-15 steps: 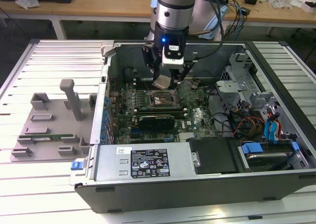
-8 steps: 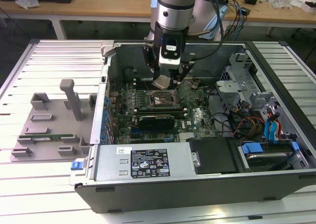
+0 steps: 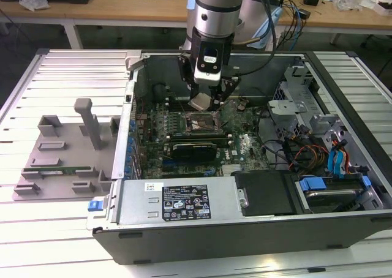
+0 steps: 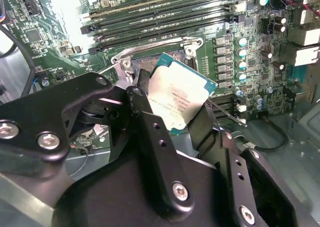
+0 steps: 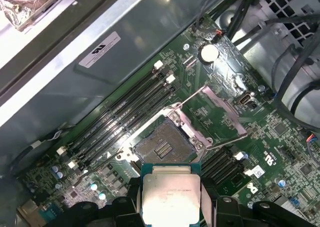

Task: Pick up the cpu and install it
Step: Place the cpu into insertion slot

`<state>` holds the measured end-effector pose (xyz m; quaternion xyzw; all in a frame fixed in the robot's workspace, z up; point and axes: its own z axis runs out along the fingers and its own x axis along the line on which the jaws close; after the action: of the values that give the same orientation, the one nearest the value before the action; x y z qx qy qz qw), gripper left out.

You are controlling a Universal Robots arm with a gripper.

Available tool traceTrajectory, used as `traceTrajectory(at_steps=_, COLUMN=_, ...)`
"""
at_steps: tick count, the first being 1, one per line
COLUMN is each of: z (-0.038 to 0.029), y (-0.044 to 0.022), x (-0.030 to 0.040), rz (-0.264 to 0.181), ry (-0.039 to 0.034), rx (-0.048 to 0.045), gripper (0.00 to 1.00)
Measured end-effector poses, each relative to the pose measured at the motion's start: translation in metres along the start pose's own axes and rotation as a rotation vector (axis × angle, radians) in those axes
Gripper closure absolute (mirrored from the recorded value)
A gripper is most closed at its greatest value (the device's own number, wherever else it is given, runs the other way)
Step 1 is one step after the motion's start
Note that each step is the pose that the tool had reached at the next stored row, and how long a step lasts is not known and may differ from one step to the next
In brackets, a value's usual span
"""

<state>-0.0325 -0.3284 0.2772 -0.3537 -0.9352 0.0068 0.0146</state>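
Silvery cpu (image 5: 171,192) clamped at two edges by the black gripper (image 4: 174,106), held over the open socket (image 5: 162,148) on the green board (image 5: 280,137) inside the computer case (image 3: 128,232).

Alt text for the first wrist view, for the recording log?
The black tool grips the silvery-grey square cpu by two opposite edges, clear of the open, empty metal-framed socket on the green motherboard. Long black memory slots run beside the socket.

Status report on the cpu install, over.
The hand shut on the cpu. It hangs above the board near the open socket, not seated. Its lid swung aside; nothing seen blocking.
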Motion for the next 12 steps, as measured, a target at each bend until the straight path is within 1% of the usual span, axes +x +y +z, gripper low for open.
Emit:
traceTrajectory(at_steps=8, z=0.0003, y=0.0000, x=0.0000, rz=0.064, ry=0.0015, rx=-0.0014, gripper=0.45)
traceTrajectory(at_steps=10, z=0.0005, y=0.0000, x=0.0000, rz=0.086, ry=0.0020, rx=-0.0019, gripper=0.45)
traceTrajectory(at_steps=12, z=0.0005, y=0.0000, x=0.0000, rz=0.097, ry=0.0022, rx=-0.0022, gripper=0.45)
